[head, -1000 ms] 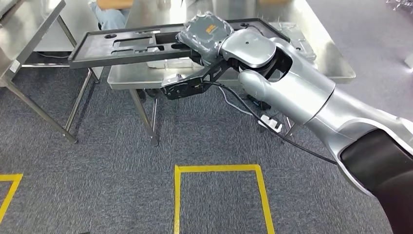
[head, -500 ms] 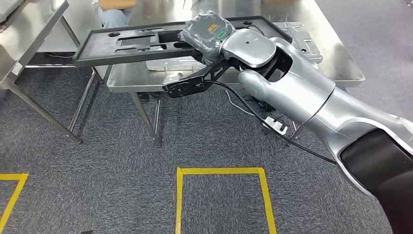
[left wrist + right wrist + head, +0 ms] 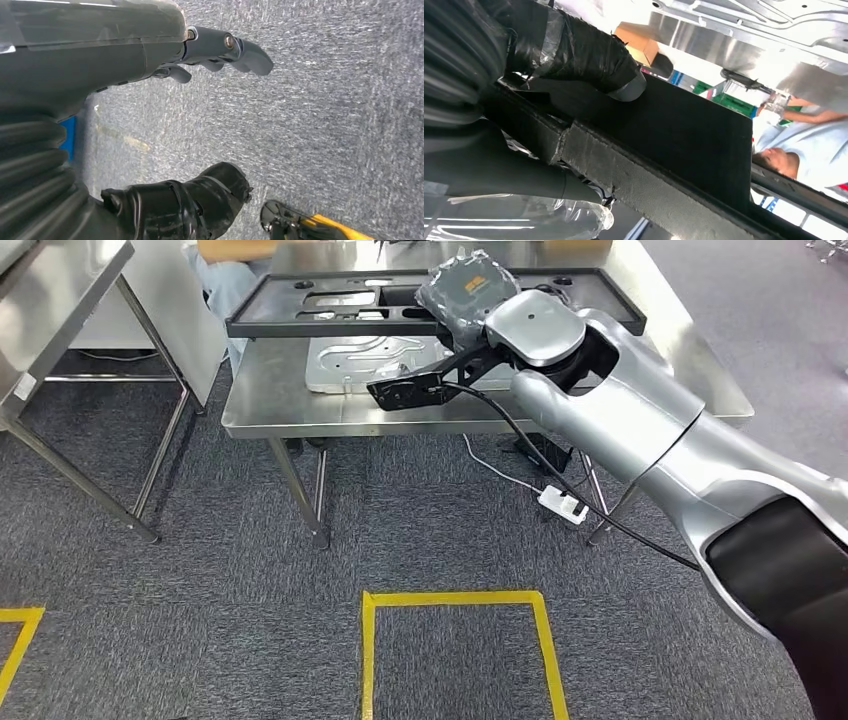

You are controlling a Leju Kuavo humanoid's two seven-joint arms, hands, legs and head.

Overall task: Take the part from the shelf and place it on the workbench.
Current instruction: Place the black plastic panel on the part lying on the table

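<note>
Holding the long black part (image 3: 330, 302) by its near edge, my right hand (image 3: 470, 295) clamps it around the middle, fingers wrapped over the rim. The part hangs level above the steel workbench (image 3: 300, 410), over a silver stamped panel (image 3: 360, 355) lying there. I judge it stiff and fairly light, a moulded frame with cut-outs, but long enough to lever against a one-handed grip, so a central hold suits it. My left hand (image 3: 220, 47) hangs over the carpet, fingers apart, holding nothing. A person (image 3: 794, 145) sits beyond the bench.
</note>
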